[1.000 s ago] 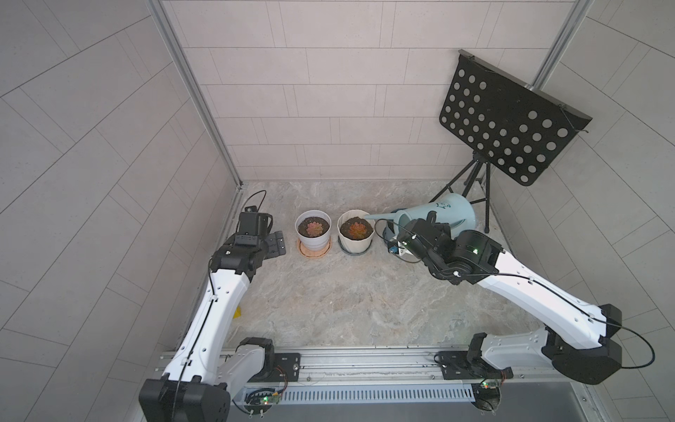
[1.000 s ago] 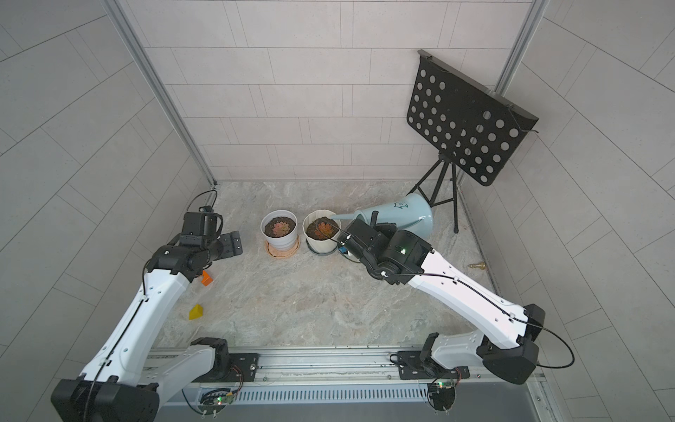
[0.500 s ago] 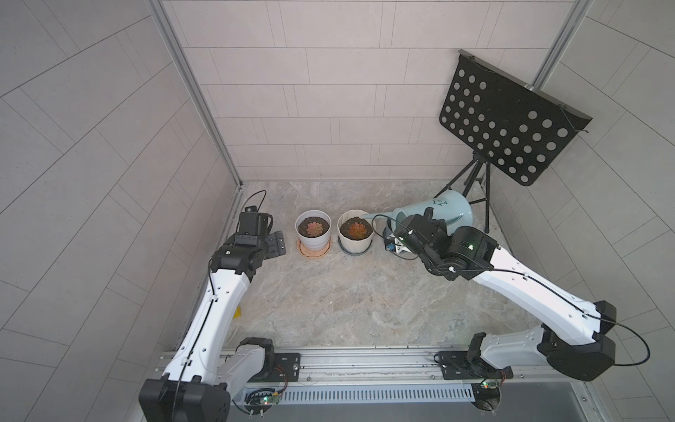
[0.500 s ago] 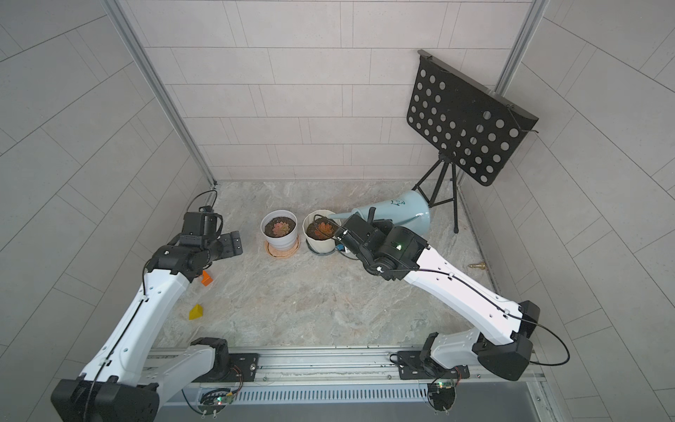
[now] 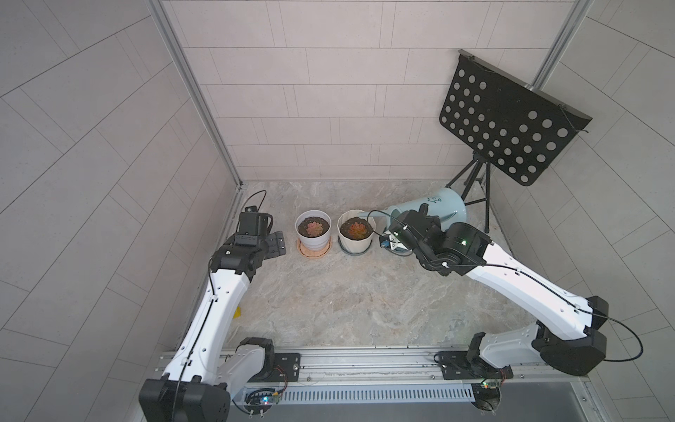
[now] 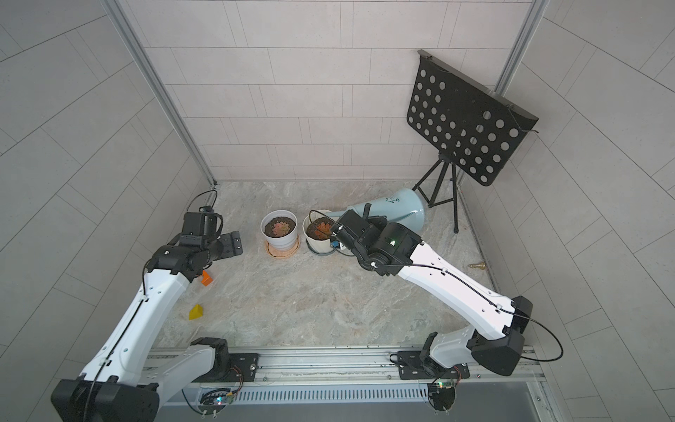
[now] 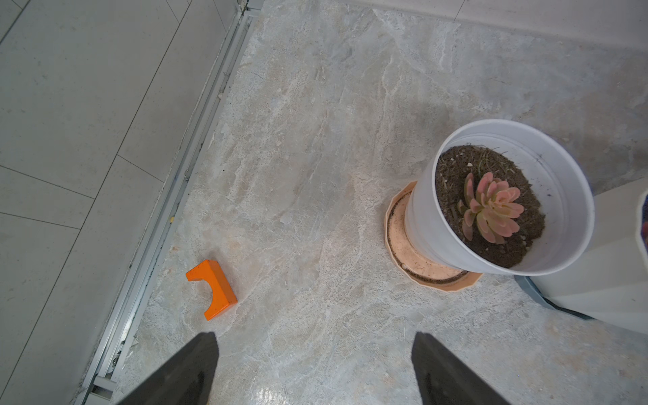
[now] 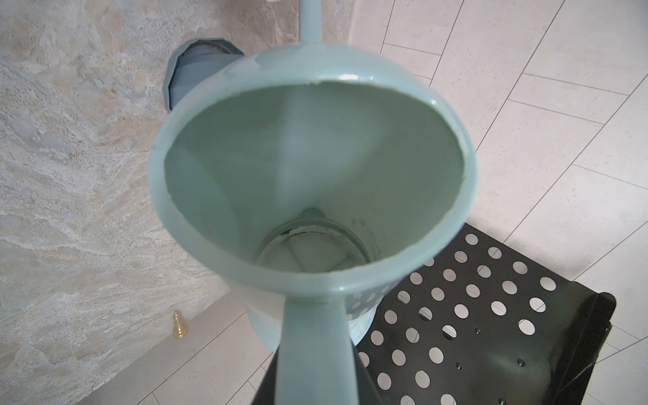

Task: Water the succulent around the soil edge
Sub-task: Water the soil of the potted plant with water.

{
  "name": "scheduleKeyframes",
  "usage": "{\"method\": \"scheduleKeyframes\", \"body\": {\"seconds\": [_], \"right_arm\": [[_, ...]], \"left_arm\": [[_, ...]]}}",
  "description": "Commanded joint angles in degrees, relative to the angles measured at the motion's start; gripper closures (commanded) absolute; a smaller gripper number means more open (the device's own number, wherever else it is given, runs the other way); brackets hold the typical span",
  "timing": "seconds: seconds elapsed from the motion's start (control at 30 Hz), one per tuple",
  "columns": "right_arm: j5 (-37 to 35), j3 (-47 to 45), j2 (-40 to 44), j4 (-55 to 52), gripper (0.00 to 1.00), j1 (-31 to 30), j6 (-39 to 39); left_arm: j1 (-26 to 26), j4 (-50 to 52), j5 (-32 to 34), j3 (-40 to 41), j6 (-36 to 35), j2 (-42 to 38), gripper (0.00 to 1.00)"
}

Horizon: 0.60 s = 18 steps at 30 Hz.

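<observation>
**A:** Pale tile walls [image 5: 328, 91] on three sides, a marbled table [image 5: 347, 292], and a black music stand [image 5: 507, 135] in the far right corner. Where is the succulent [image 5: 357, 229]?

**B:** In the cream pot [image 5: 356, 247], back middle, just beside a white pot [image 5: 313, 242]. The white pot holds a second plant [image 7: 491, 207] and stands on a peach saucer [image 7: 413, 252].

**A:** And the can [image 5: 438, 208]?

**B:** It is tipped toward the cream pot, with its spout at that rim. The right end effector [image 5: 420, 219] is clamped on its handle. The right wrist view shows the handle and dark finger bases at the frame edge. The spout runs out of the frame at the opposite edge.

**A:** Is water running?

**B:** Cannot tell. A cable crosses the spout tip in a top view, and in a top view the wrist covers part of the cream pot. Inside the can there is a stained ring at the bottom, but the water level is unclear.

**A:** The left side?

**B:** The left end effector [image 7: 314, 342] hovers over bare table with its fingers spread wide, apart from the white pot. Its wrist view catches only the fingertips. An orange block [image 7: 214, 287] lies near the wall rail, and a yellow wedge [image 6: 196, 313] sits nearer the base. In a top view the left arm hides most of the wedge. A brass piece [image 6: 478, 265] by the right wall is too small to identify.
</observation>
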State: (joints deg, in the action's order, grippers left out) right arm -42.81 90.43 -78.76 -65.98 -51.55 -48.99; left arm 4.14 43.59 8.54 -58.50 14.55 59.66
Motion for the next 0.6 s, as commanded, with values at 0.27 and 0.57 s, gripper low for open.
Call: {"method": "scheduleKeyframes", "body": {"seconds": [0.27,0.57], "right_arm": [[-1.7,3.2,-1.6,3.3,1.00,0.2,-1.2],[-1.2,3.6,-2.4,4.0,1.00,-0.1,-1.2]], "left_arm": [[-0.3,0.4,0.0,-0.9,0.1,-0.8,0.06],[-0.3,0.5,0.1,-0.8,0.1,-0.9,0.06]]}}
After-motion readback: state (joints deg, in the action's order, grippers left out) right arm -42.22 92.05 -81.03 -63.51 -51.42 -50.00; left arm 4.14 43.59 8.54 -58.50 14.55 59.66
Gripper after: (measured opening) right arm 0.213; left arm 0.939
